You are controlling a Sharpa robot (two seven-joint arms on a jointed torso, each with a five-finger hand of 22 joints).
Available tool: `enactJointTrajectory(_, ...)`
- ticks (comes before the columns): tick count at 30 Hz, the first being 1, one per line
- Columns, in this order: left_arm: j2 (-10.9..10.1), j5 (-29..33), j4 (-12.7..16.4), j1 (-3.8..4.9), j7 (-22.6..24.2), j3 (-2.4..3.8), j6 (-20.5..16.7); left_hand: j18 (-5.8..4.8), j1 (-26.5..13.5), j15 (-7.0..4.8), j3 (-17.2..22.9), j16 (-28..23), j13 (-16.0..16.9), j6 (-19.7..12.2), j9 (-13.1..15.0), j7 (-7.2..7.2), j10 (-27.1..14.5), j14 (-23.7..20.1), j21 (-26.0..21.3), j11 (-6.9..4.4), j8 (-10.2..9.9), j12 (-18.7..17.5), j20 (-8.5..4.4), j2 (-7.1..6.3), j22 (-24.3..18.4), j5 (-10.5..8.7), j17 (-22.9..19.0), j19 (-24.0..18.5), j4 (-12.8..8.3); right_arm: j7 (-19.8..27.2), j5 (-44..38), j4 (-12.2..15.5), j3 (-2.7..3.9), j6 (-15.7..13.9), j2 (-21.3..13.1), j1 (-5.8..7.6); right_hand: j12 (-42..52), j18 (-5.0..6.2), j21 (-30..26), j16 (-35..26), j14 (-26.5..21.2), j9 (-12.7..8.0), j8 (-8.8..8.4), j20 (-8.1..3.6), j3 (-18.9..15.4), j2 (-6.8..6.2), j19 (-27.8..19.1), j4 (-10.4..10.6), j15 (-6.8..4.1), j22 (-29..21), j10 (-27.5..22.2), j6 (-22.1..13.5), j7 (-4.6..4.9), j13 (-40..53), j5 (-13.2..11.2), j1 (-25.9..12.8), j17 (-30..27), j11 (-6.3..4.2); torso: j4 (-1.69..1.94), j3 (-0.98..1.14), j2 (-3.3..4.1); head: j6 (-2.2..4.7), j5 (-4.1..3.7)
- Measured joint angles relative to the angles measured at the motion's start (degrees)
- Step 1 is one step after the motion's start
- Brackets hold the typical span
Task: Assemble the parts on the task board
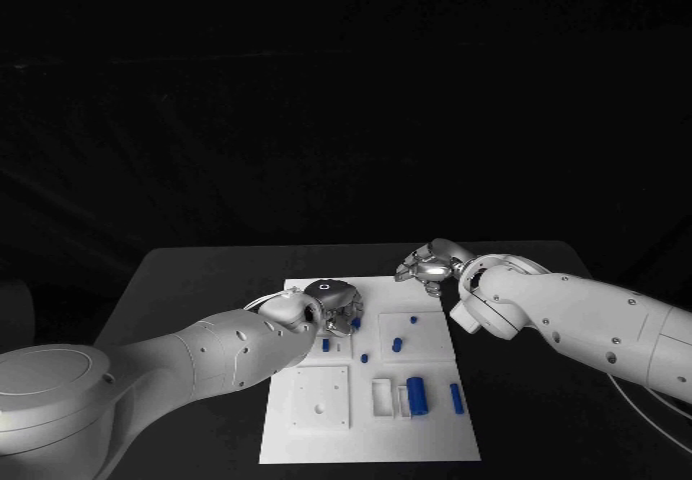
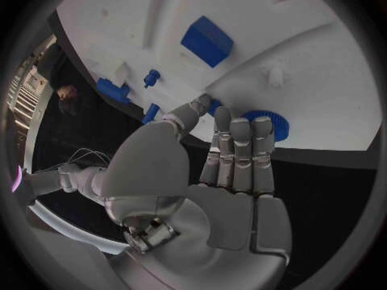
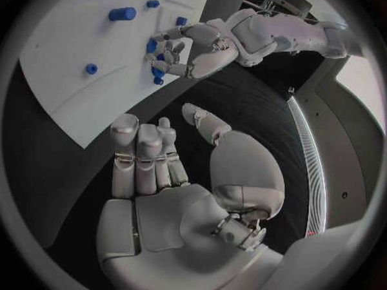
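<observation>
Left hand over the task board far-left area, fingertips at a small blue part; grip unclear (can't tell). Right hand off the board's far edge, fingers apart, empty

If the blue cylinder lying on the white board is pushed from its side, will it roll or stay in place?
The blue cylinder lies on its side on the flat task board, so a side push would probably roll it. It looks like rigid plastic, likely light, so a gentle touch may already move it. Its smooth round surface might slip in a loose grip.
</observation>
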Motion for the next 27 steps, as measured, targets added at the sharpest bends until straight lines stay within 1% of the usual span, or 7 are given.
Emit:
enactJointTrajectory(2,0.1,-0.01,-0.17,-0.01,0.04,0.01,0.0,0.0,0.0,-0.13,0.0,0.18,0.0,0.01,0.03,0.0,0.0,0.11,0.23,0.0,0.02,0.0,0.0,0.0,0.0,0.0,0.0,0.0,0.0,0.0,0.0,0.0,0.0,0.0,0.0,0.0,-0.01,0.0,0.0,0.0,0.0,0.0,0.0,0.0,0.0,0.0,0.0,0.0,0.0,0.0,0.0,0.09,0.08,0.0,0.0,0.0,0.0,0.0,0.0,0.0,0.0,-0.04,-0.02)
enactJointTrajectory(5,0.32,-0.05,-0.52,-0.05,0.14,0.04,0.01,0.01,-0.54,-0.43,0.0,0.28,0.0,0.58,-0.02,-0.24,0.31,0.4,0.46,-0.31,0.02,0.31,0.0,0.67,0.0,-0.01,0.07,0.01,0.0,0.0,0.0,0.0,0.0,0.0,0.0,0.0,-0.01,0.0,0.0,0.0,0.0,0.0,0.0,0.0,0.0,0.0,0.0,0.0,0.0,0.0,0.0,0.12,0.07,0.0,0.0,0.0,0.0,0.0,0.0,0.01,0.0,-0.1,-0.04)
enactJointTrajectory(9,0.4,-0.12,-0.72,-0.08,0.31,0.1,0.01,0.0,-0.72,-0.9,-0.01,1.52,0.06,1.15,-0.5,-0.37,1.33,1.2,1.61,-1.1,-0.01,1.08,-0.34,1.12,0.0,0.84,0.43,1.34,0.0,0.0,0.0,0.02,0.0,0.0,0.02,0.0,-0.02,0.0,0.0,0.0,0.0,0.02,0.0,0.01,0.0,0.0,0.0,0.0,0.0,0.0,0.0,0.18,0.02,-0.05,0.0,0.0,0.0,0.0,-0.02,0.03,0.01,-0.16,-0.07)
enactJointTrajectory(13,0.39,-0.15,-0.67,-0.11,0.37,0.12,0.0,0.0,-1.35,-0.78,-0.02,2.76,0.44,1.24,-0.58,-0.41,2.25,1.75,2.92,-1.23,-0.18,2.06,-0.65,1.8,0.0,4.5,0.91,2.07,0.0,0.0,-0.01,0.02,0.0,0.0,0.01,0.0,-0.05,0.0,0.0,0.0,0.0,0.05,0.0,0.02,0.0,0.0,0.0,0.0,0.0,0.0,0.0,0.18,0.02,-0.05,0.0,0.0,0.0,0.0,-0.03,0.07,0.01,-0.2,-0.08)
enactJointTrajectory(16,0.35,-0.17,-0.61,-0.13,0.43,0.13,-0.11,-0.01,-1.39,-0.8,-0.06,3.62,0.75,1.63,-0.73,-0.43,2.48,2.1,3.97,-1.47,-0.35,2.79,-0.73,1.85,0.03,5.76,1.23,2.56,-0.02,0.0,-0.01,0.02,0.0,-0.01,0.0,0.0,-0.05,-0.01,0.0,0.0,0.0,0.05,0.0,0.02,0.0,0.0,-0.01,0.0,0.0,0.0,0.0,0.18,0.01,-0.05,0.0,0.0,-0.01,0.0,-0.03,0.06,0.01,-0.21,-0.1)
enactJointTrajectory(22,0.16,-0.18,-0.43,-0.27,0.6,0.07,-0.96,0.92,-1.6,-0.89,-0.07,4.88,1.23,1.94,-1.11,-0.52,3.6,3.02,5.34,-1.72,-0.46,4.13,-1.05,2.17,0.04,5.93,1.56,3.69,-0.01,0.0,-0.01,0.02,0.0,-0.01,-0.02,0.0,-0.06,0.0,0.0,0.0,0.0,0.05,0.0,-0.1,0.0,0.0,0.13,0.0,0.0,0.0,0.0,0.18,0.0,-0.04,0.0,0.0,0.03,0.0,-0.01,0.08,0.01,-0.2,-0.19)
enactJointTrajectory(27,-0.34,0.13,0.17,-0.53,0.95,-0.06,-2.45,0.94,-1.6,-0.89,-0.07,5.15,1.24,1.95,-1.18,-0.5,3.73,3.03,5.77,-1.69,-0.43,4.18,-1.05,2.17,0.03,5.95,1.61,3.69,-0.01,0.0,-0.01,0.0,0.0,-0.01,-0.03,0.0,-0.07,0.0,0.0,0.0,0.0,0.04,0.0,-0.09,0.0,0.0,0.15,0.0,0.0,0.04,0.0,0.18,-0.01,-0.04,0.0,0.0,0.04,0.0,0.01,0.07,0.01,-0.16,-0.19)
